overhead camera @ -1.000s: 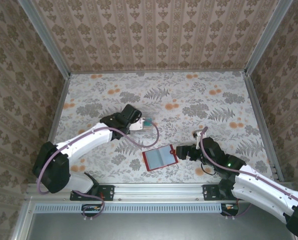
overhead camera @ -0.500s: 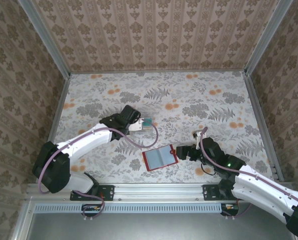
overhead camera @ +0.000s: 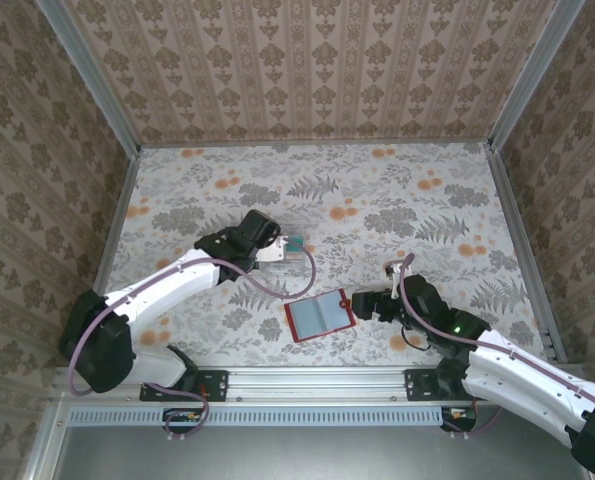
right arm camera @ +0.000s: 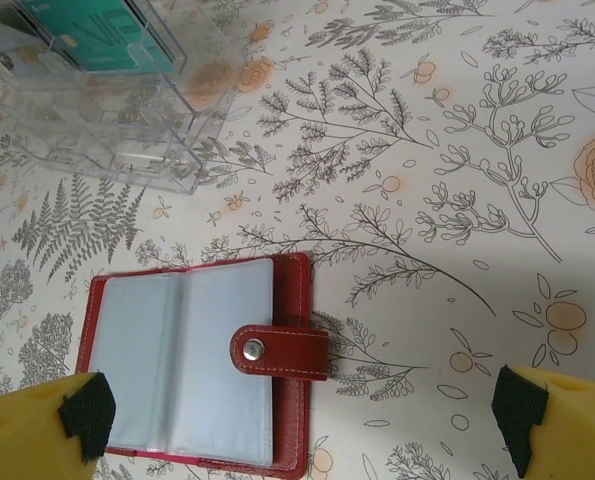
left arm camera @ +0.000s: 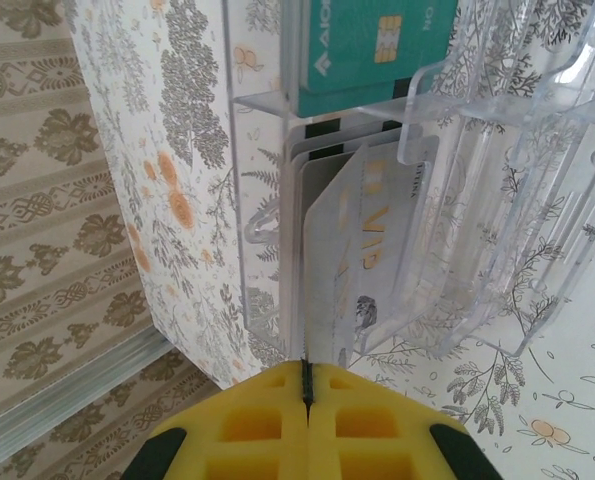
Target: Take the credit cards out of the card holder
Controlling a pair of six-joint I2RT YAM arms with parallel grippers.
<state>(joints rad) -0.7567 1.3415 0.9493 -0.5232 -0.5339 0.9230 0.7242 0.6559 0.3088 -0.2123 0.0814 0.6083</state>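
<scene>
One holder [right arm camera: 177, 370]: open, flat, near centre, beside your right gripper's [right arm camera: 299, 418] released fingers. Your left gripper [left arm camera: 305, 385]: clenched at the tray [left arm camera: 497, 200], far-left of holder; teal card [left arm camera: 367, 40] and pale cards [left arm camera: 367, 250] stand inside.

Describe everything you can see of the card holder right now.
The card holder lies open and flat on the floral table. It has a red, leather-like cover with pale stitching and grey-blue translucent pockets inside, with no card visible in them. A strap with a metal snap folds over one edge. The open right gripper sits right beside it; contact is unclear.
</scene>
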